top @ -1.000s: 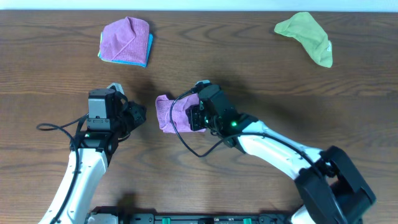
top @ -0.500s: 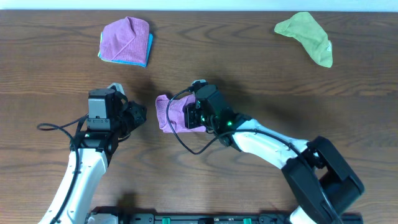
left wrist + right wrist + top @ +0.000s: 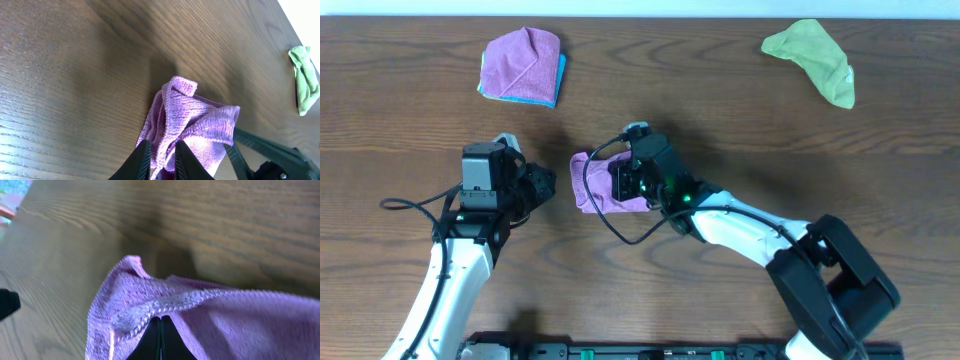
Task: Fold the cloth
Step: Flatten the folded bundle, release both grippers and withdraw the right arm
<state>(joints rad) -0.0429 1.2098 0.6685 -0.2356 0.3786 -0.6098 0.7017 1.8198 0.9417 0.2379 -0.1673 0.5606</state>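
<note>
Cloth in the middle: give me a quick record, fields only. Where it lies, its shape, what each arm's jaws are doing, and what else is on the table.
cloth: purple, mid-table, bunched up, not lying flat
right arm: over the cloth, jaws shut on its edge
left arm: just left of the cloth, apart from it, jaws slightly apart and empty
others: folded purple cloth far left, blue edge beneath; green cloth far right
fold: not finished
</note>
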